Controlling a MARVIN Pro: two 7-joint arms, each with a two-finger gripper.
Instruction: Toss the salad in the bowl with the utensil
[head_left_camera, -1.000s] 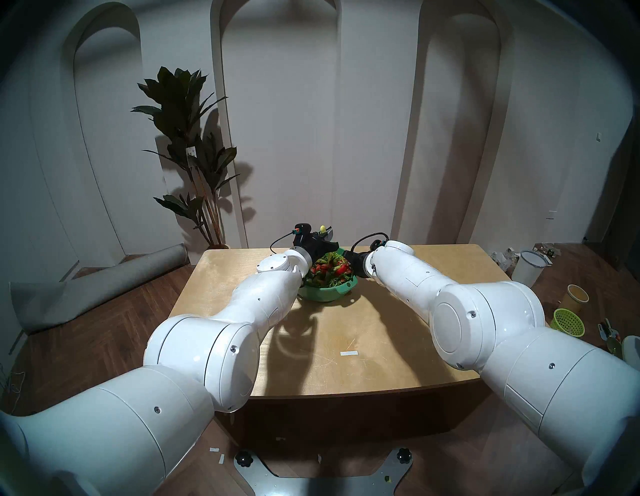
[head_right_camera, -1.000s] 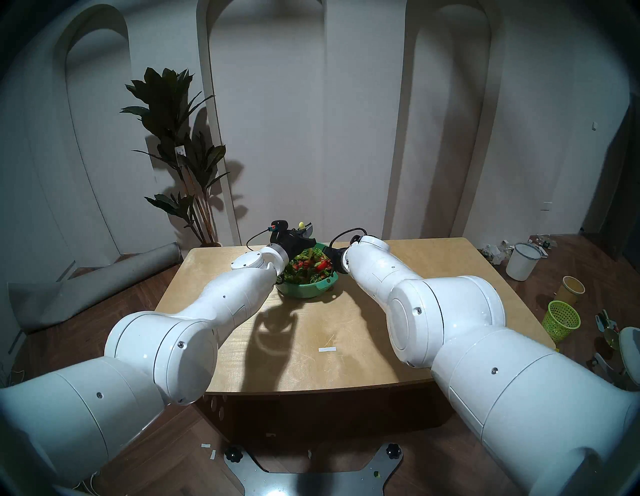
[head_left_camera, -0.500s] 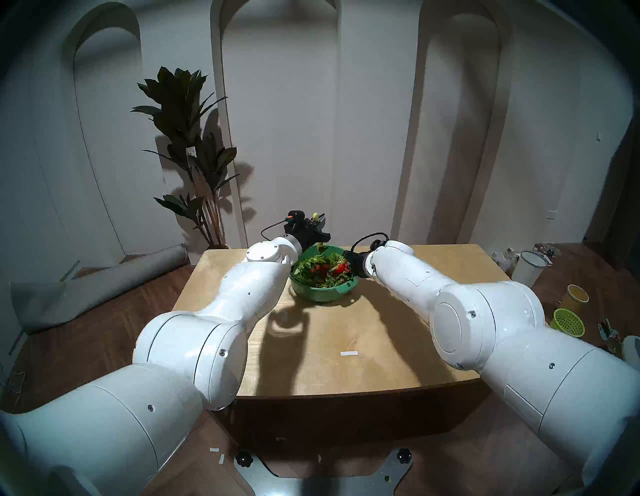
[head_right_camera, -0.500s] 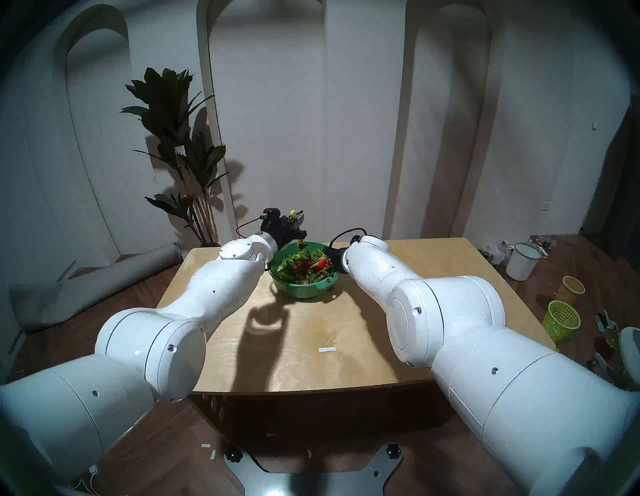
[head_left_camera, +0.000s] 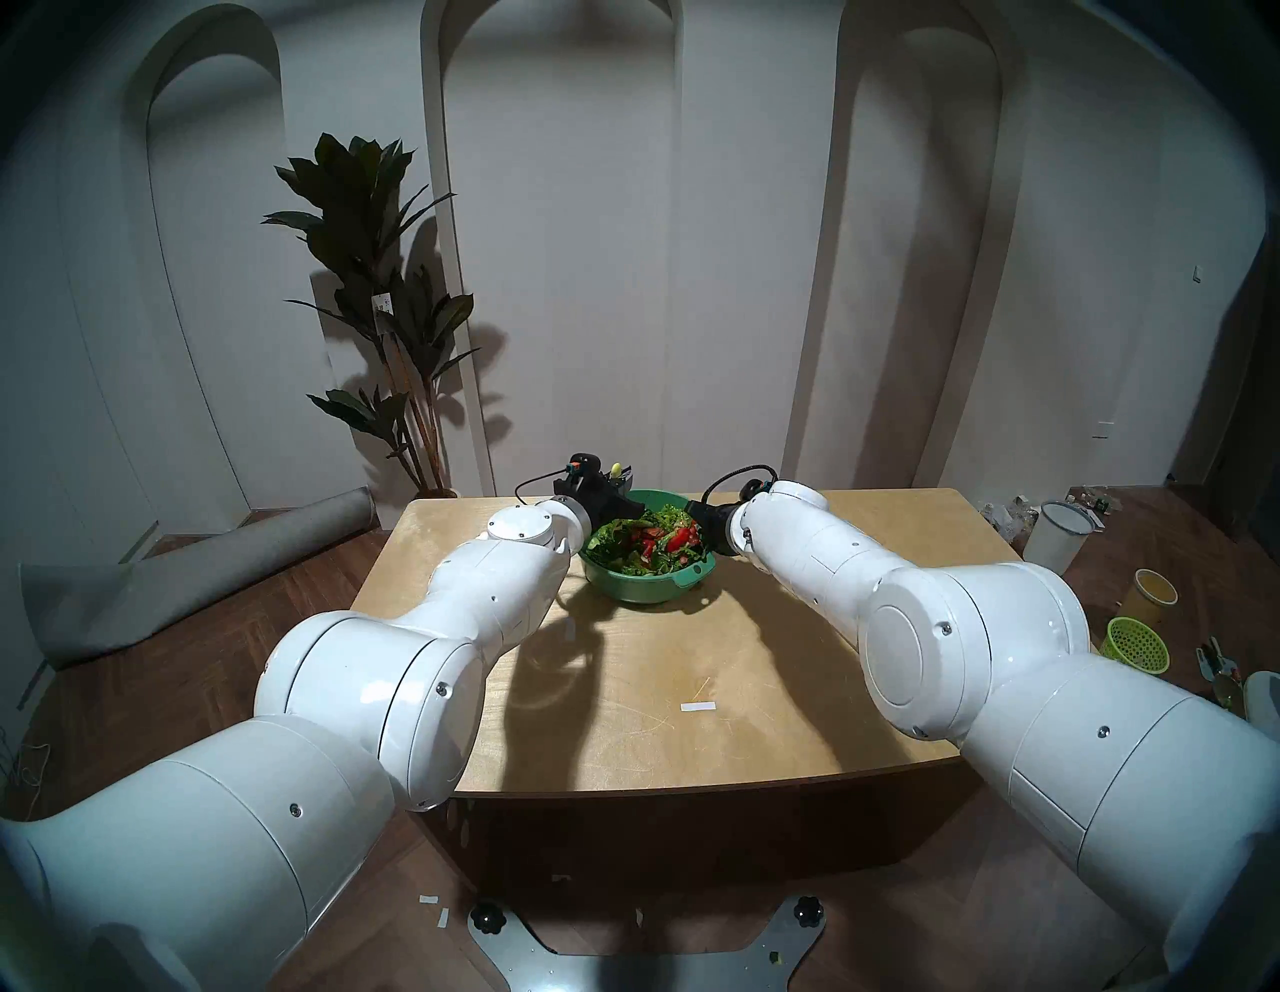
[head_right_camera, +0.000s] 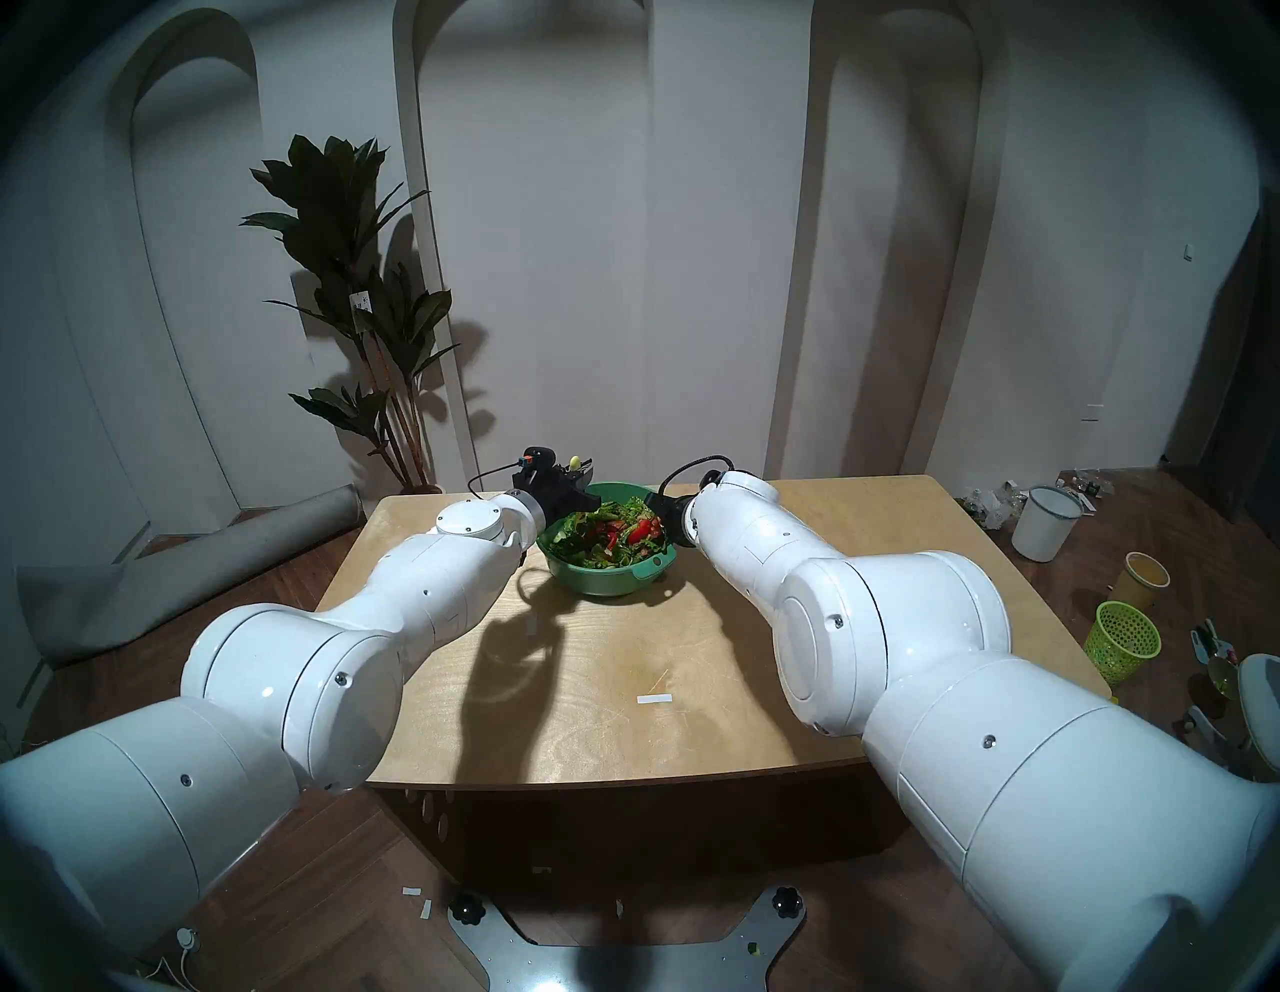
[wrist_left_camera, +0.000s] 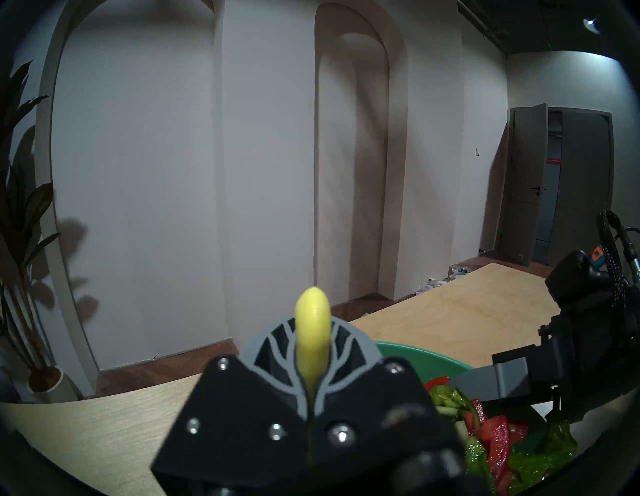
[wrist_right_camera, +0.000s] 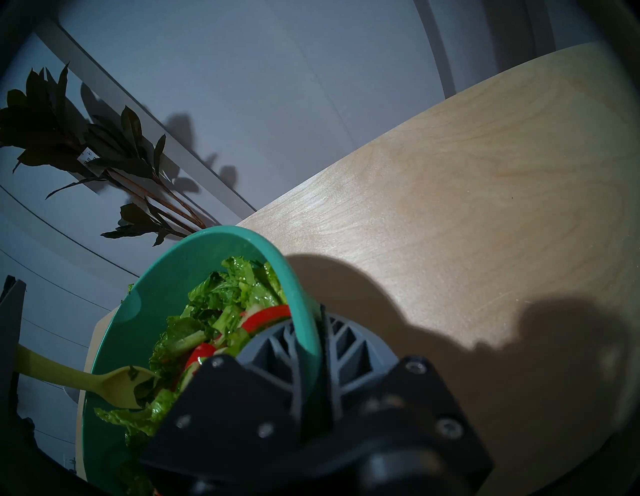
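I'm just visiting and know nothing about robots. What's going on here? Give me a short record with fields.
Setting: wooden table, potted plant behind it
Bowl: teal bowl on the table
Contents: salad of lettuce and tomato
Left gripper: shut on a yellow-green utensil, whose spoon end is in the salad
Right gripper: shut on the bowl's rim
On the floor: lime mesh basket, white bucket

The wooden table (head_left_camera: 762, 623) carries the bowl (head_left_camera: 641, 585) and, seemingly, tape scraps (head_left_camera: 697, 706).
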